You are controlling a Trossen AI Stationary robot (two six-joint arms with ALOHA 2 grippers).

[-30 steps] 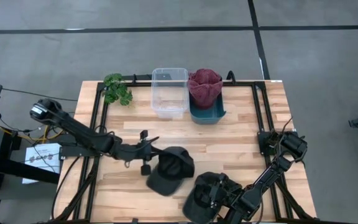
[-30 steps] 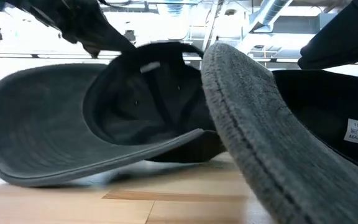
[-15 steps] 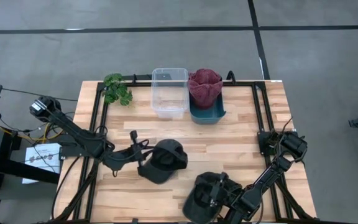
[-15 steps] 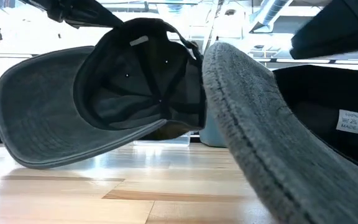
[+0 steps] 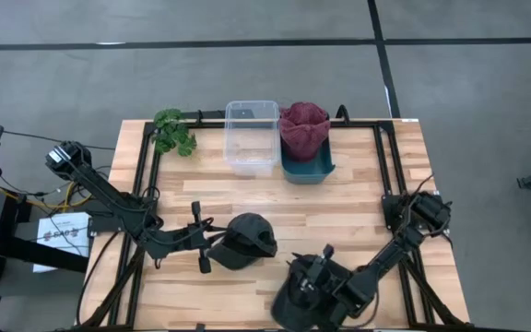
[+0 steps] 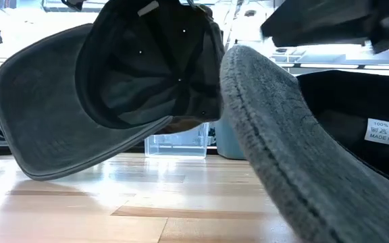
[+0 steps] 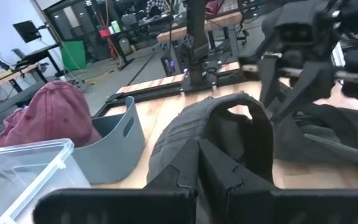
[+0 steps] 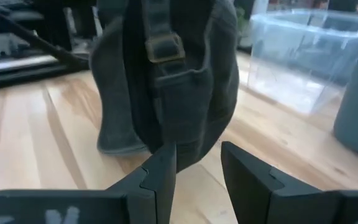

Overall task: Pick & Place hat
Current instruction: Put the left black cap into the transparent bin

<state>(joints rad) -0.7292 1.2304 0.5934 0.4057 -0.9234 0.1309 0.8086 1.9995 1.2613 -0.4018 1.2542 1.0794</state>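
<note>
A dark grey cap [image 5: 247, 240] hangs over the middle of the table, its brim [image 6: 39, 115] pointing left and down in the low view. My left gripper [image 5: 210, 248] is shut on it, coming from the left. A second dark cap [image 5: 293, 300] lies near the front edge, its brim [image 6: 282, 155] tilted up and its inside label [image 6: 387, 131] showing. My right gripper [image 5: 307, 270] hovers above this second cap. It is open, its fingers [image 8: 163, 171] pointing at the hanging cap's back strap [image 8: 163, 46], with part of that cap showing between them. My left gripper pinches the crown's lower edge [image 7: 188, 140] between its two shut fingers, beside the brim. The fingers come about level from the table's left. The cap is lifted clear of the table and tilted, its hollow facing the near edge.
At the far edge stand a clear plastic bin [image 5: 252, 136] and a teal bin [image 5: 308, 171] holding a maroon cap [image 5: 303, 127]. A green plant sprig [image 5: 173, 132] lies at the far left. Black frame rails [image 5: 146, 184] run along both table sides.
My left gripper has drawn toward the table's near left and risen, rolling as it went. The grey cap, whose brim lay on the wood, has come up clear and tipped. My right gripper has swung a little toward the left above the second cap, which has stayed put.
</note>
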